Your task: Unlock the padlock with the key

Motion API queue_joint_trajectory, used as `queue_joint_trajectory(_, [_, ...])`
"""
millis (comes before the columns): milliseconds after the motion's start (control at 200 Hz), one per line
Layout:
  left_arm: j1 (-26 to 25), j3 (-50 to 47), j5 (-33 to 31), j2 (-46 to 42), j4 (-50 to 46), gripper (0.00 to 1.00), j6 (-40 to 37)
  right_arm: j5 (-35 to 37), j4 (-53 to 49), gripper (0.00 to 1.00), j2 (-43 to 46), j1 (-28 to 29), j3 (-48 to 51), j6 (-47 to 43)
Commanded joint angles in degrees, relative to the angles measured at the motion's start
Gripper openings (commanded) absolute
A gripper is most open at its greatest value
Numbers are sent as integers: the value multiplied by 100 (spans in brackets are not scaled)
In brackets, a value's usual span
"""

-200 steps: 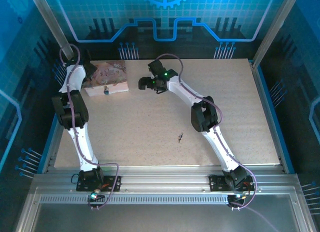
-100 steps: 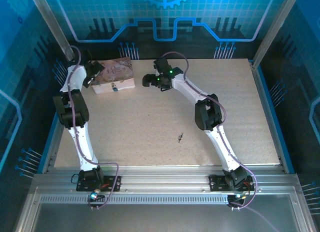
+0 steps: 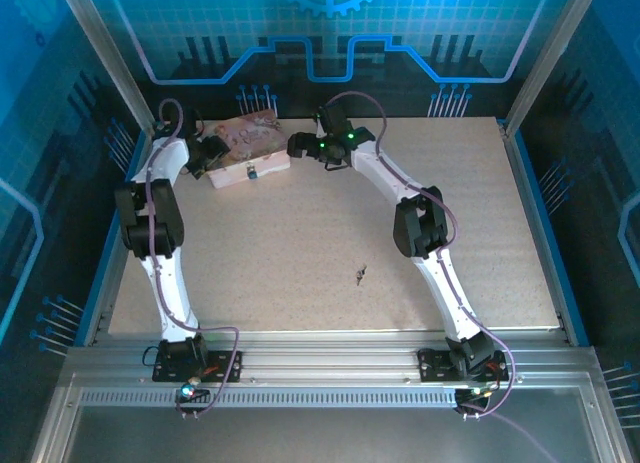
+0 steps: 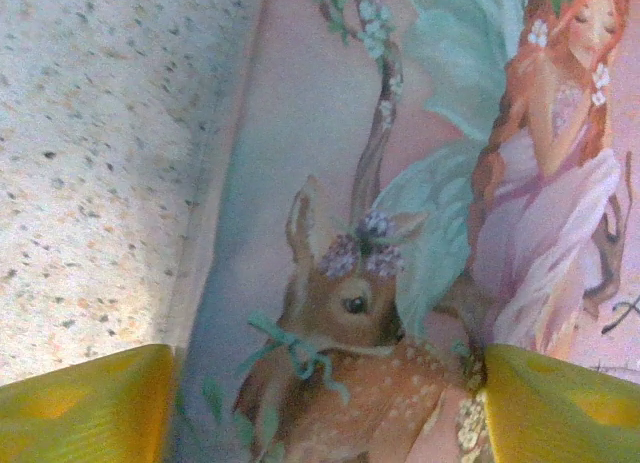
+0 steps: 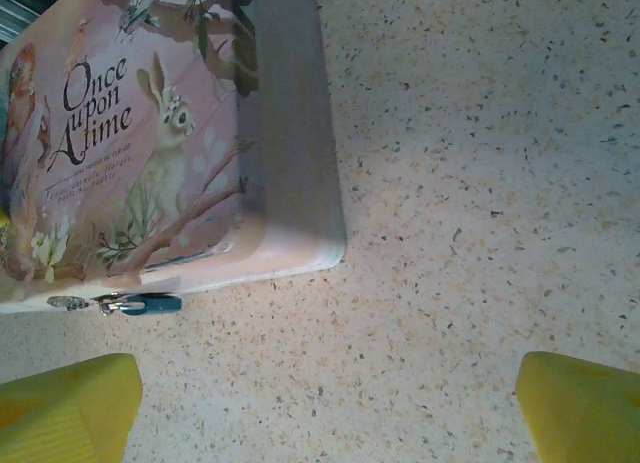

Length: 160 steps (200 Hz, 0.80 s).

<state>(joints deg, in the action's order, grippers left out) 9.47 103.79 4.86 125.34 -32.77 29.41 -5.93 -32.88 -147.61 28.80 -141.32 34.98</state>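
Step in hand: by judgement, closing the left claw at the pink box; padlock [image 5: 150, 304] not yet opened.
Place of the key: flat on the table [image 3: 300, 243], mid-table toward the near edge, well apart from both claws and from the padlock.
Axis of the key: slanted, from near-left to far-right in the top view; too small to tell head from blade.
Place of the padlock: low beside the front edge of the pink box [image 5: 150, 133], apparently resting on the table, joined to a small silver clasp [image 5: 100, 303]; at the far-left part of the table.
Axis of the padlock: along the front edge of the box, clasp end toward the left side of the right wrist view.
State of the left claw [image 4: 320, 413]: spread wide above the painted lid, one finger at the lid's edge, the other over the lid; nothing clamped between them as far as visible; pressing down or not, impossible to tell.
State of the right claw [image 5: 320, 413]: spread wide and empty, above bare table just beside the box corner, padlock ahead and to its left.
Nearer arm for the key: probably the right one, with the key on its side of the table.
Deciding relation: key behind the right claw, back toward the bases; a long pull back needed first, then a turn of the wrist for closing across the slanted axis.
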Motion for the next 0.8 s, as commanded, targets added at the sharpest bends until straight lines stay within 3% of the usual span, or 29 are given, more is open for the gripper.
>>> queue_joint_trajectory(0, [-95,-549,139,3,-329,65,-351,-176,133,97,-249,-43,-330,60])
queue_joint_trajectory(375, [-494,-1572,301,-452,-174,49,-1025,-225,47,97,-462,-159,-608,262])
queue_joint_trajectory(495, [-760,-1874,296,-622,-166,48,-1204,-213,92,94,-494,-226,-608,272])
queue_joint_trajectory(585, [-923,-2103,265,-756,-129,48,-1270,-276,168,88,-573,-294,-632,312])
queue_joint_trajectory(740, [-1212,-2416,261,-1013,-38,50,-1254,-704,-54,64,-542,-356,-557,222])
queue_joint_trajectory(795, [-1356,-2489,243,-1108,-12,51,-1212,-703,-197,61,-365,-333,-267,108])
